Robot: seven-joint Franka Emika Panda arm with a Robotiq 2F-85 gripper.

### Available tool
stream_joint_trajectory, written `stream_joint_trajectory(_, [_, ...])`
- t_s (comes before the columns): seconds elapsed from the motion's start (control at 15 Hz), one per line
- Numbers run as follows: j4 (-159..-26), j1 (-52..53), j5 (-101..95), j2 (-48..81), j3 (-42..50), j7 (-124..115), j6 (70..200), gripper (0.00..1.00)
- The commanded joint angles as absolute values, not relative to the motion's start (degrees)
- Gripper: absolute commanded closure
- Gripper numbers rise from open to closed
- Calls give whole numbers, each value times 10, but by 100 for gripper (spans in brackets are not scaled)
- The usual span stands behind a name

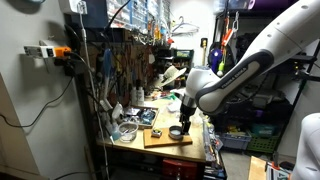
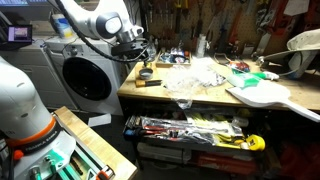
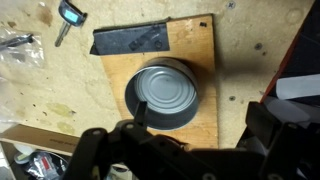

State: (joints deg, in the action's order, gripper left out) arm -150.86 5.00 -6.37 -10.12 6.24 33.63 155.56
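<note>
An open, empty round tin can [image 3: 165, 90] stands on a small wooden board [image 3: 205, 60] on the workbench. A flat black piece [image 3: 130, 38] lies on the board just beyond the can. My gripper [image 3: 200, 122] hovers right above the board with its fingers spread apart and nothing between them. One finger is near the can's rim, and the can sits off to that side of the gap. In both exterior views the gripper [image 1: 180, 116] [image 2: 143, 61] hangs just over the can [image 1: 176, 131] [image 2: 146, 73].
The workbench [image 1: 150, 150] is cluttered. A crumpled clear plastic bag [image 2: 192, 75], a white dustpan [image 2: 262, 94] and small tools lie on it. A pegboard of tools [image 1: 125, 60] stands behind. A washing machine [image 2: 85, 75] stands beside the bench, and a key [image 3: 70, 14] lies near the board.
</note>
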Motion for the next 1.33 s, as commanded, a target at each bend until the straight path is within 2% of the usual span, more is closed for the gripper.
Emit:
stream_joint_trajectory(0.0, [-1495, 77, 39, -60, 76, 450, 1573, 1])
stream_joint_trajectory(0.07, [-1492, 77, 67, -56, 73, 479, 1571, 23])
stream_joint_trajectory(0.2, [-1482, 70, 99, -45, 65, 514, 1564, 30])
stream_joint_trajectory(0.6, [-1457, 50, 137, -20, 52, 557, 1550, 79])
stream_joint_trajectory(0.8, [-1445, 43, 147, -8, 47, 565, 1531, 99])
stream_joint_trajectory(1.27, [-1418, 19, 113, 7, 39, 530, 1478, 99])
